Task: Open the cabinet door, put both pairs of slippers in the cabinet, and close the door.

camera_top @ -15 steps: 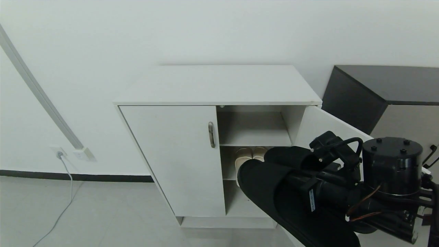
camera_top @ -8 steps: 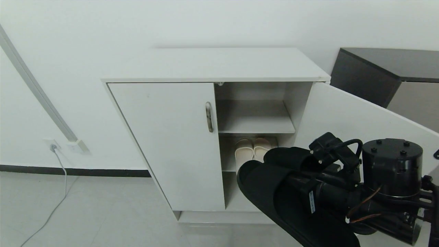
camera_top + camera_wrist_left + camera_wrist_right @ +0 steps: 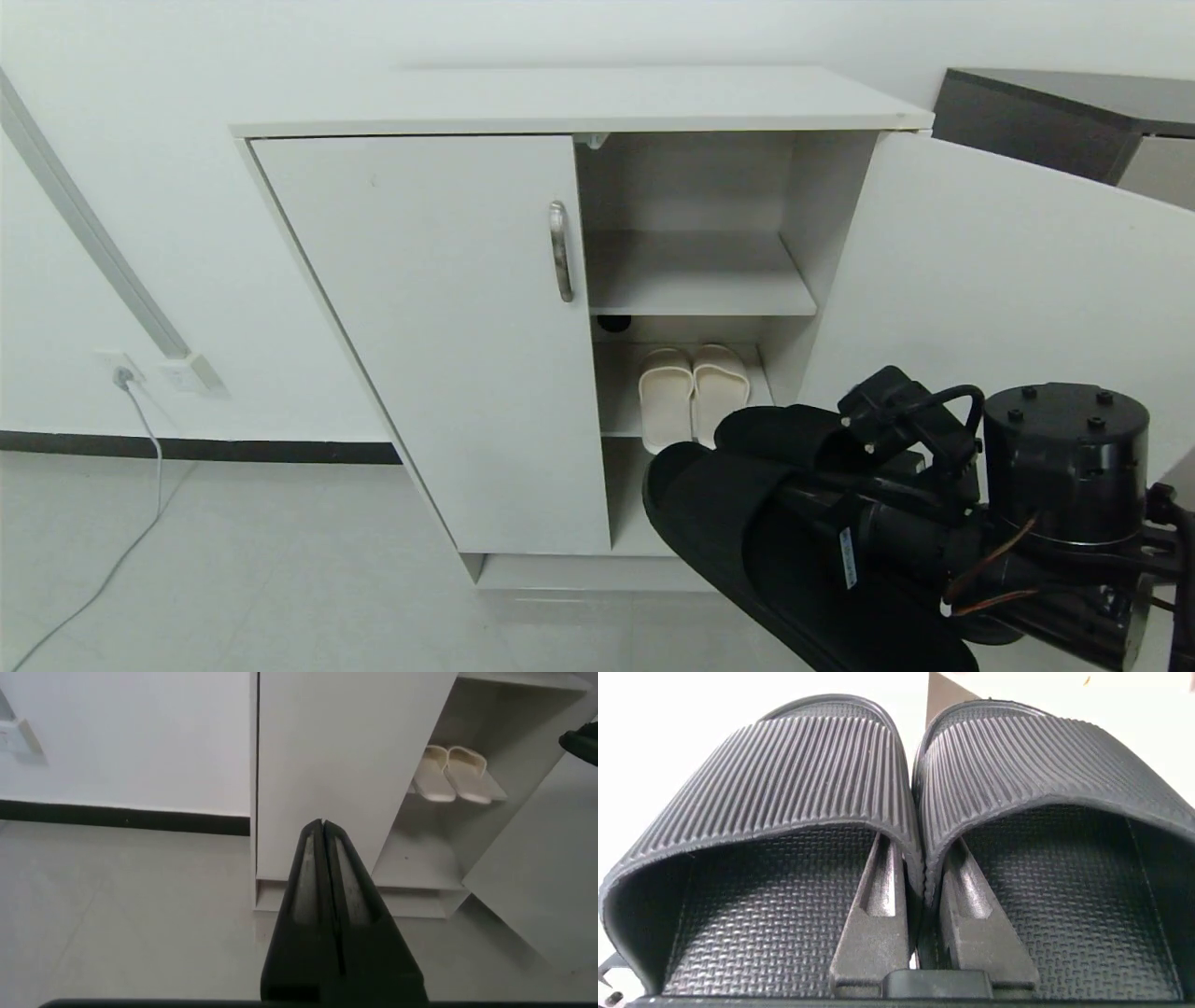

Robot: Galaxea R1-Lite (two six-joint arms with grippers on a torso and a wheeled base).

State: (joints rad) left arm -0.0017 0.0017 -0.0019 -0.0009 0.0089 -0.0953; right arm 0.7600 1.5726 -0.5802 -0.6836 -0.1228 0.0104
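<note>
The white cabinet [image 3: 579, 98] has its left door [image 3: 439, 327] shut and its right door [image 3: 1008, 280] swung wide. A cream pair of slippers [image 3: 693, 392] [image 3: 460, 773] lies side by side on the middle shelf. My right gripper [image 3: 920, 849] is shut on the black pair of slippers [image 3: 747, 504] [image 3: 896, 812], one finger inside each, pinching their inner walls together. The black pair hangs in front of the open half, toes toward the lower shelves. My left gripper [image 3: 323, 826] is shut and empty, low over the floor before the left door.
A metal handle [image 3: 558, 252] runs down the left door's edge. The upper shelf [image 3: 700, 280] and bottom shelf [image 3: 416, 863] are bare. A dark cabinet [image 3: 1055, 121] stands behind the open door. A wall socket with a cable [image 3: 121, 378] is at the left.
The head camera has moved closer and lower, so the cabinet looks larger and the cream slippers show fully. The right gripper still holds the black pair in the same place in the picture.
</note>
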